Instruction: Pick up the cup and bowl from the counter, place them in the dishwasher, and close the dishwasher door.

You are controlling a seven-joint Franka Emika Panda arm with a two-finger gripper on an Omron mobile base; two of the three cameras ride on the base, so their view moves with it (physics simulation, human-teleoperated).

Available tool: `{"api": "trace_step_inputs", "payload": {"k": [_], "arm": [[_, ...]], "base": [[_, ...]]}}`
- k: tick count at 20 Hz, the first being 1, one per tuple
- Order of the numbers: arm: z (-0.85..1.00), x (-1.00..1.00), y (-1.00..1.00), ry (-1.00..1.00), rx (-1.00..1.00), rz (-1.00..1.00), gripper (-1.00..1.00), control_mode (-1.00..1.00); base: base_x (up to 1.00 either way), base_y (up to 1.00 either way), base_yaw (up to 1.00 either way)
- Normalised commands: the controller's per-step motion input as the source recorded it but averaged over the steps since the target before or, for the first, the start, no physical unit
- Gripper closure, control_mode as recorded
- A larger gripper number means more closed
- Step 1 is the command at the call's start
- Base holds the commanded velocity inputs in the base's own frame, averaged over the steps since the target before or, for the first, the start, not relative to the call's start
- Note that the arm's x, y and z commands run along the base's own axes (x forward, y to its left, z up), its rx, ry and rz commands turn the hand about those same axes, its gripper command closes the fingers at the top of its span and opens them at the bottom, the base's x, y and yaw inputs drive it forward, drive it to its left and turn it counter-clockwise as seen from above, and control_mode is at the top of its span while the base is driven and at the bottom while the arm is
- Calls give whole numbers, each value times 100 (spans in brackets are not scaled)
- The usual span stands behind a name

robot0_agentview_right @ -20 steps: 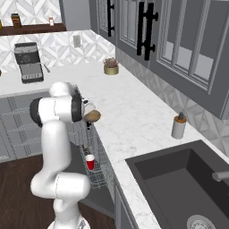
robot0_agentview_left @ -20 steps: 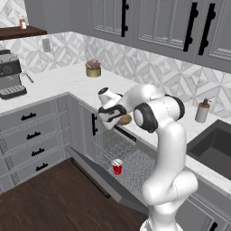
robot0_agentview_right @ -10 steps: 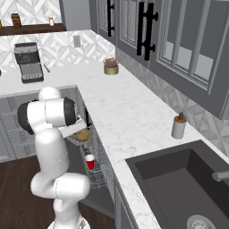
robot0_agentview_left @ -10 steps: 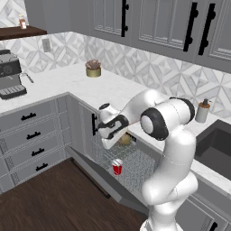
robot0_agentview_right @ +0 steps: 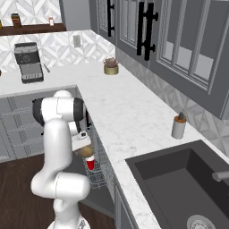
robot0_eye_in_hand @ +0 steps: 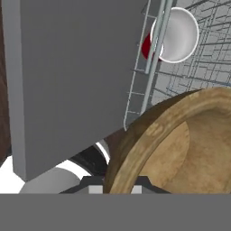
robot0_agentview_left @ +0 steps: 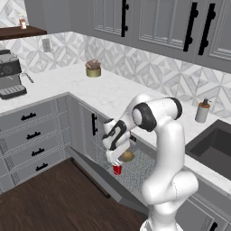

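Off to one side of the bowl (robot0_eye_in_hand: 180,144) stands the cup (robot0_eye_in_hand: 173,35).

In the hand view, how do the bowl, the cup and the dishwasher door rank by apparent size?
1. dishwasher door
2. bowl, though it is very near the camera, so it looks bigger than it is
3. cup

Arm bent low, tool clamped.
The white arm folds forward and down; its tool (robot0_agentview_left: 121,155) grips the tan-brown wooden bowl (robot0_eye_in_hand: 180,144).
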Motion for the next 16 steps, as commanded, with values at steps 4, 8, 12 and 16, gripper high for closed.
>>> {"api": "trace_step_inputs", "payload": {"k": [4,8,12,16], "arm": [[-51,39,-15,0,-2,0,100,-100],[-40,22,-28,0,-1,0,100,-100],[-44,16,-38,0,0,1,100,-100],[-45,21,-29,0,0,1,100,-100]], "base": [[0,0,0],[0,0,0],[0,0,0],[0,0,0]]}}
